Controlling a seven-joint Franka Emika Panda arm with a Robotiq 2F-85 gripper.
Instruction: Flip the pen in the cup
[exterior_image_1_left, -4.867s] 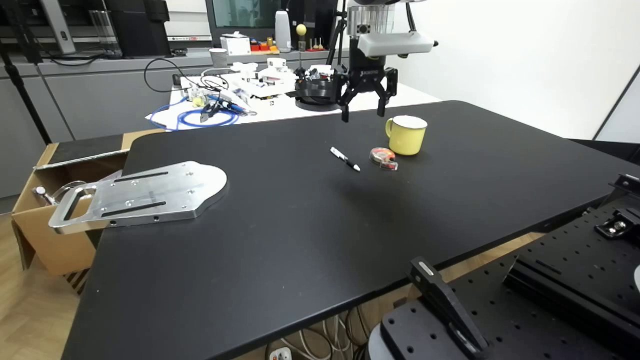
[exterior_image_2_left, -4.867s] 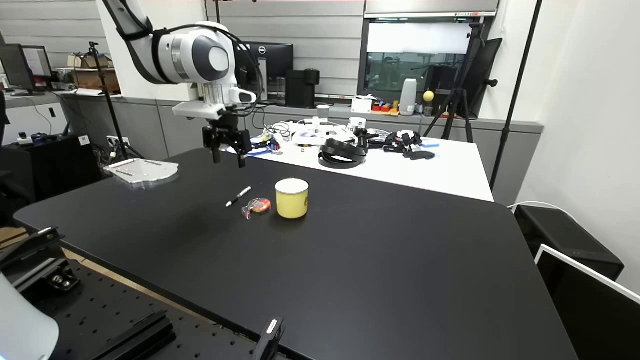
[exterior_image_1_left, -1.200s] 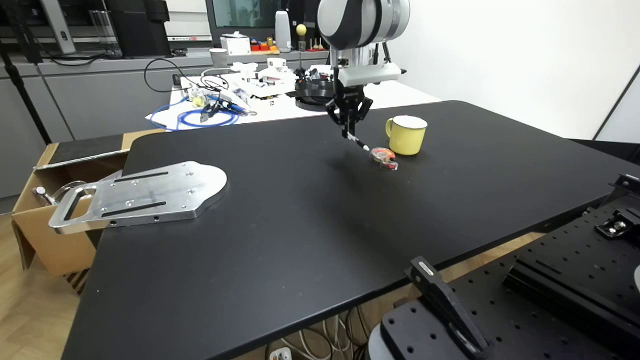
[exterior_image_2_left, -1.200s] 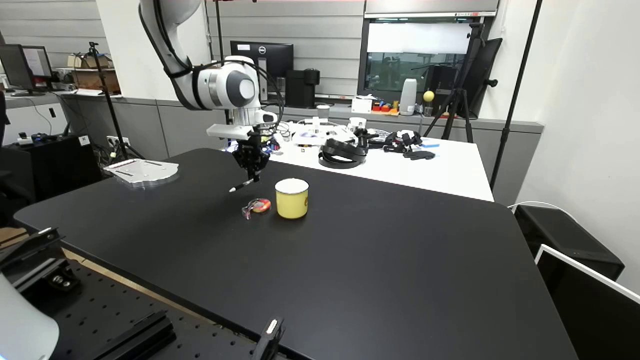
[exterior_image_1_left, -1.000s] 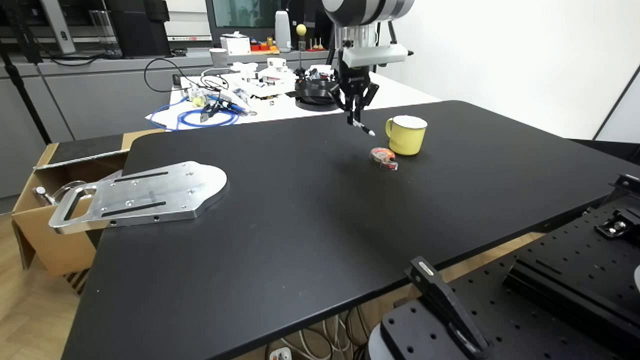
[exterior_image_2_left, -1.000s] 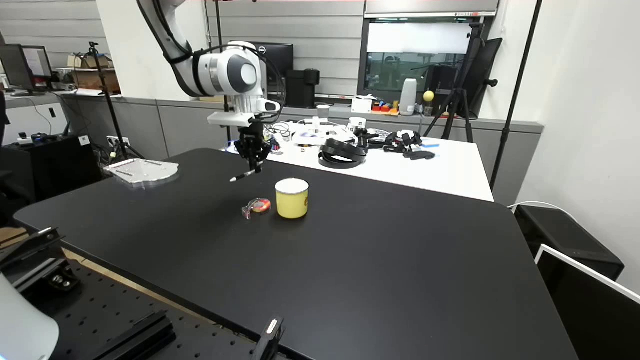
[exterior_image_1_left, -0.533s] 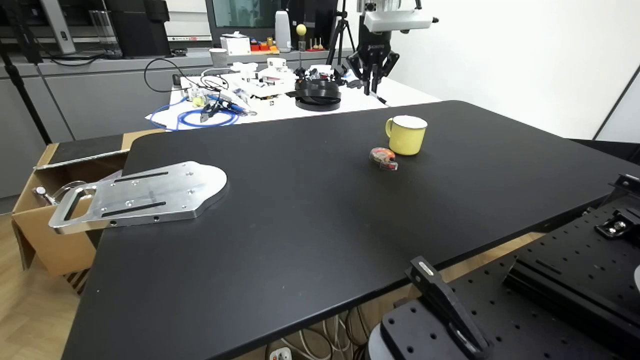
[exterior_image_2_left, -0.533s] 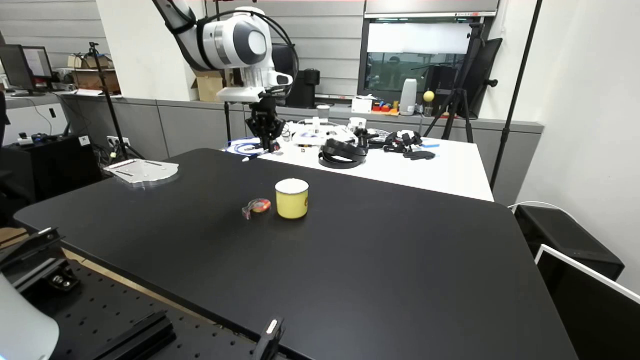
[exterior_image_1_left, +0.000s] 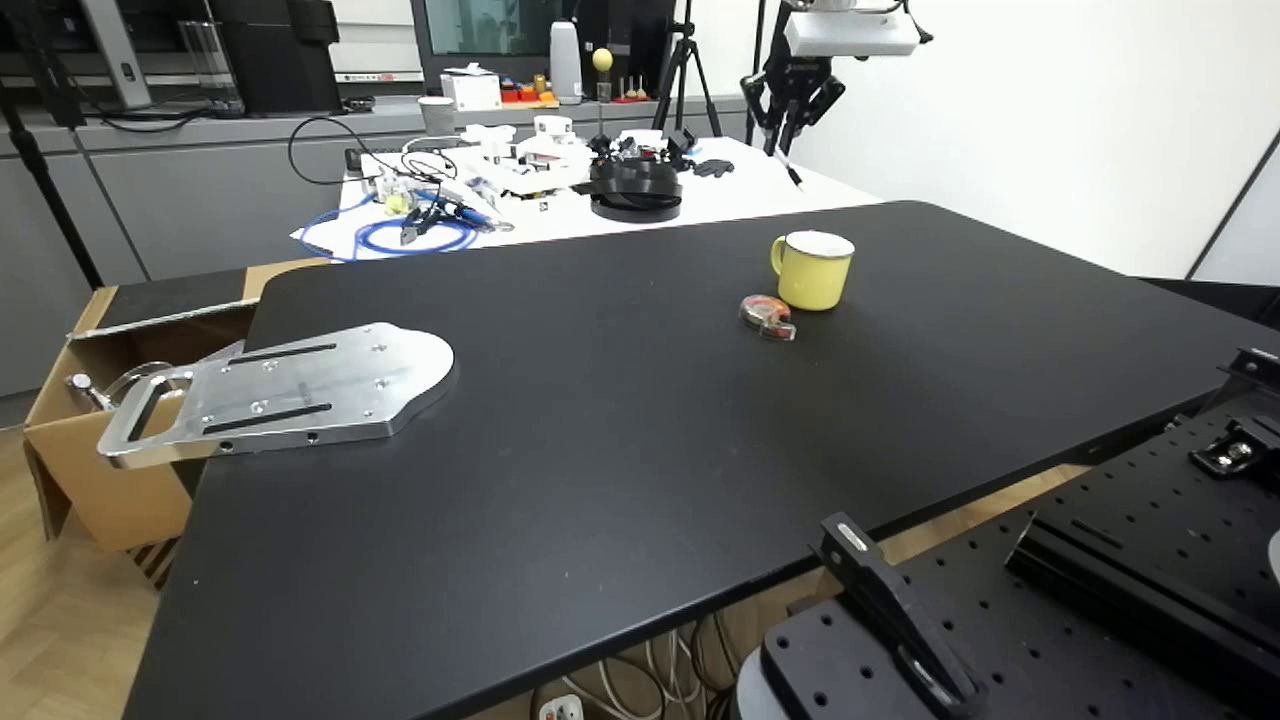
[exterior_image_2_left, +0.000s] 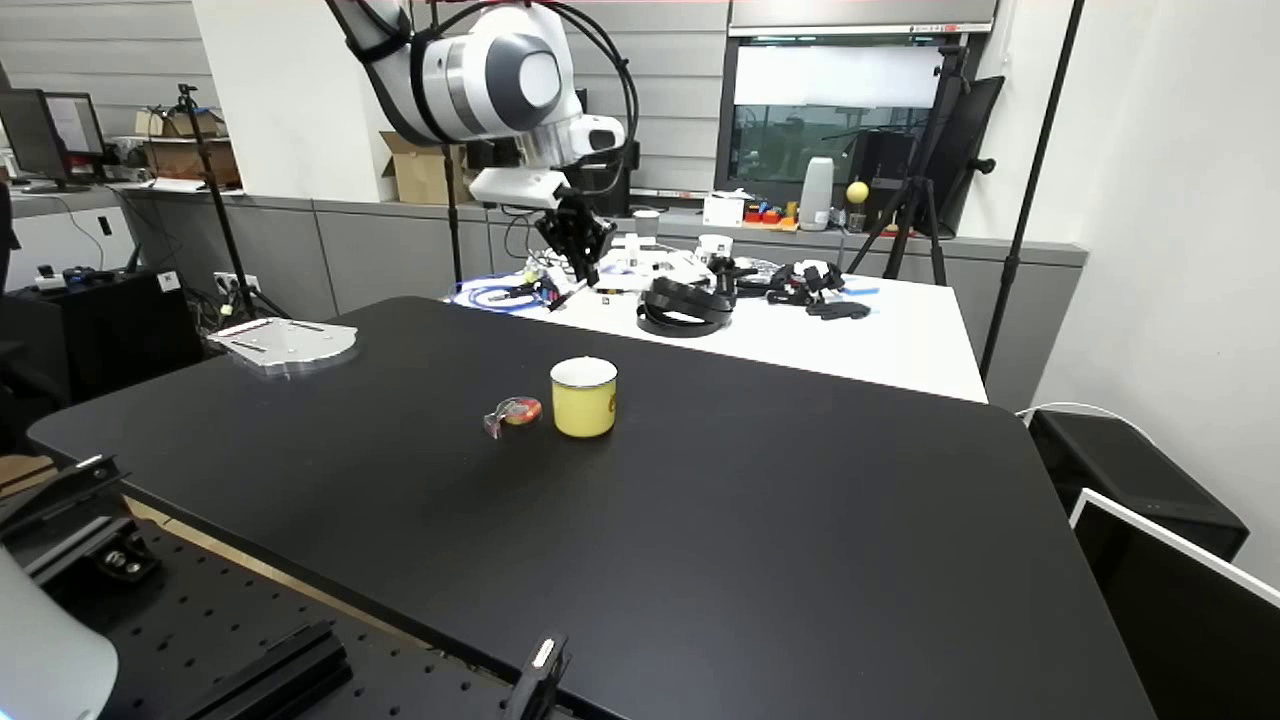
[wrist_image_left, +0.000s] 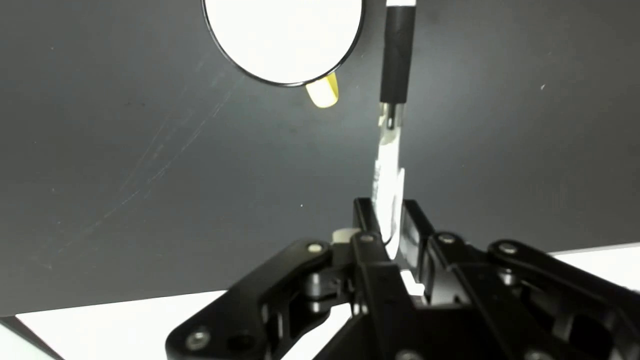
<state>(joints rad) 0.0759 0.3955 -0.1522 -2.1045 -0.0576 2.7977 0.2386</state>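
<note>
From the left, in an exterior view, a brown cardboard box (exterior_image_1_left: 110, 495) stood beside a large black table (exterior_image_1_left: 500, 500) with rounded corners. On that table lay a flat silver metal plate (exterior_image_1_left: 300, 385), its handle end reaching past the edge. Behind spread a cluttered white table (exterior_image_1_left: 735, 195). Next, a small shiny red-and-transparent object (exterior_image_1_left: 768, 317) rested on the black surface. Higher up, the black two-fingered claw (exterior_image_1_left: 777, 152) was narrow, pinched on the white barrel of a slim black-and-white pen (wrist_image_left: 390, 142), which hung tilted in the air. To its right, just beside the small object, the round yellow dark-rimmed cup (exterior_image_1_left: 815, 275) stood upright, apart from the pen.
</note>
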